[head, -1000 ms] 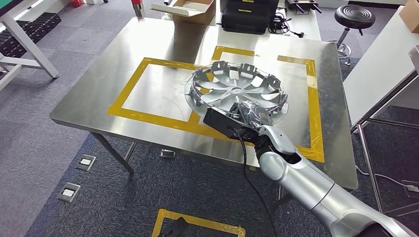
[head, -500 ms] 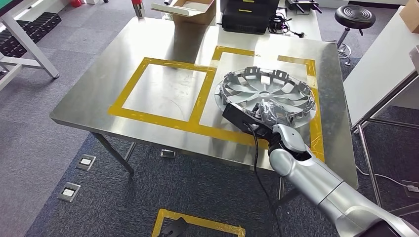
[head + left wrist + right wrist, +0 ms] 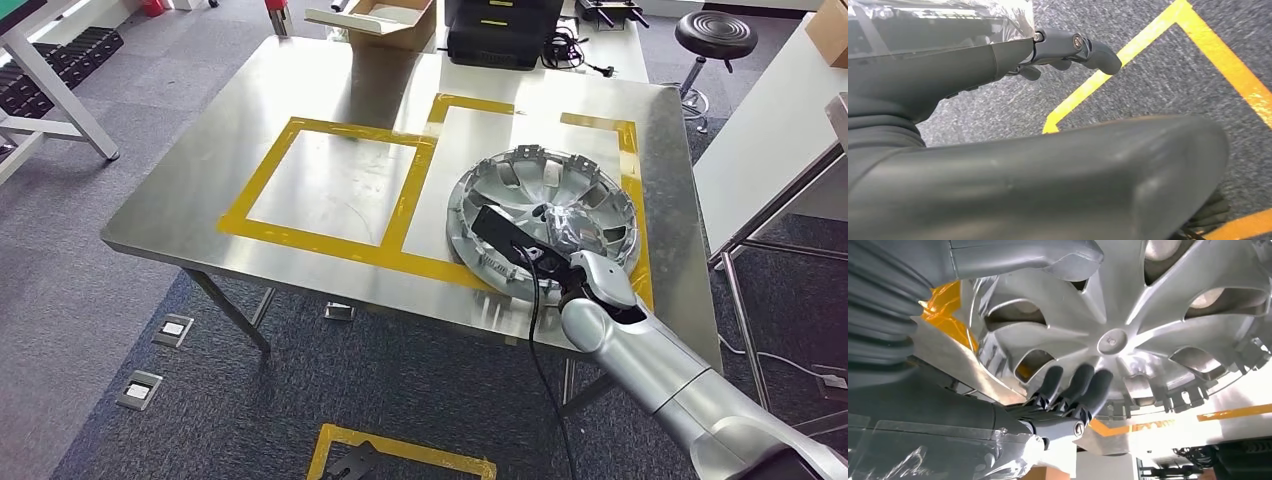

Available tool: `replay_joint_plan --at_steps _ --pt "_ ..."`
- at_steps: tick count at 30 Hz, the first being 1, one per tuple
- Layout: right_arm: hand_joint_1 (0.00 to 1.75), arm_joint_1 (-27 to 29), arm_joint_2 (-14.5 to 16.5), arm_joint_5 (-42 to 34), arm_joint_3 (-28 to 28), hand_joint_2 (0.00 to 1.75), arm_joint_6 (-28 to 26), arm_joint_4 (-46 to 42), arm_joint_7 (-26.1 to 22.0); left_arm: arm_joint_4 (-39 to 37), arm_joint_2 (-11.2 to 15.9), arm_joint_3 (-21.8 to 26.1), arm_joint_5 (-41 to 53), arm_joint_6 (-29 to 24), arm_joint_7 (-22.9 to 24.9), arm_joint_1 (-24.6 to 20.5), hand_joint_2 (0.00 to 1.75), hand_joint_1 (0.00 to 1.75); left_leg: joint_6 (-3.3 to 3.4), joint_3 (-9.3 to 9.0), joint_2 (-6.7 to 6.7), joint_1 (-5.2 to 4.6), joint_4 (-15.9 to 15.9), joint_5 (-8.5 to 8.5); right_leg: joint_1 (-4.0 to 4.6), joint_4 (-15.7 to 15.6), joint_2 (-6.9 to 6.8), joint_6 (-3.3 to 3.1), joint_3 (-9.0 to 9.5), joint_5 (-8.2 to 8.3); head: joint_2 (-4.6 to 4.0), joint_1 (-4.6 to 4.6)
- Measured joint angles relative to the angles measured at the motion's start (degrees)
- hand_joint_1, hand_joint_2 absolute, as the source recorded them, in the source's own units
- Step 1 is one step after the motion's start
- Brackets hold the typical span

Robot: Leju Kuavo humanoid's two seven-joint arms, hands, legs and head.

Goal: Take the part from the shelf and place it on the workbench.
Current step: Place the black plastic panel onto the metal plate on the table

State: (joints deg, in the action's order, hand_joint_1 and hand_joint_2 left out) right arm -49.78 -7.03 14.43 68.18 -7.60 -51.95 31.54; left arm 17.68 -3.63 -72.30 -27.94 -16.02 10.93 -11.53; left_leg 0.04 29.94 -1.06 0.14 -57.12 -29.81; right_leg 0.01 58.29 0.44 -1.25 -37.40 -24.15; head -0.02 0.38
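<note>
Placing step: right hand (image 3: 560, 228) open above the wheel cover (image 3: 545, 215), part flat on workbench (image 3: 300, 190); next, move hand away.

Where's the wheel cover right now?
In the head view the wheel cover is over the right taped rectangle on the workbench, near its front edge, with the right hand open above its near side.

One silver spoked plastic wheel cover (image 3: 545, 215) lies on one steel surface (image 3: 250, 120); two yellow tape rectangles (image 3: 330, 185) mark it.
</note>
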Motion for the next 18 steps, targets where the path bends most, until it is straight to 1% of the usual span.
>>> replay_joint_plan --at_steps 4,13,16,18 --pt "0.0 0.02 -0.38 0.01 -0.65 0.0 -0.01 -0.01 0.01 0.0 -0.02 0.77 -0.16 0.47 -1.24 0.04 0.0 0.0 0.0 -0.04 0.0 0.0 0.0 0.0 0.0 0.0 0.0 0.03 0.05 0.02 0.0 0.0" --pt "0.0 0.04 -0.64 0.45 -1.35 0.0 -0.17 -0.02 -0.24 0.0 -0.02 1.77 0.48 1.03 -1.52 0.08 0.0 0.0 0.0 -0.09 0.0 0.0 0.0 0.0 0.0 -0.01 0.0 0.03 0.1 0.02 0.0 0.0" --pt "0.0 0.09 -0.64 -0.23 -1.66 0.0 -0.89 -0.29 -1.23 0.0 -0.04 2.36 0.59 1.16 -1.68 0.1 0.0 0.0 0.0 -0.09 0.0 0.0 0.0 0.0 0.0 -0.01 0.0 0.03 0.11 0.02 0.0 0.01" --pt "0.0 0.32 -0.64 -2.53 -2.35 0.0 -1.81 -1.09 -2.72 0.0 -0.06 2.68 0.64 1.16 -1.85 0.17 0.0 0.0 0.0 -0.1 0.0 0.0 0.0 0.0 0.0 -0.01 0.0 0.03 0.11 0.02 0.0 0.0"
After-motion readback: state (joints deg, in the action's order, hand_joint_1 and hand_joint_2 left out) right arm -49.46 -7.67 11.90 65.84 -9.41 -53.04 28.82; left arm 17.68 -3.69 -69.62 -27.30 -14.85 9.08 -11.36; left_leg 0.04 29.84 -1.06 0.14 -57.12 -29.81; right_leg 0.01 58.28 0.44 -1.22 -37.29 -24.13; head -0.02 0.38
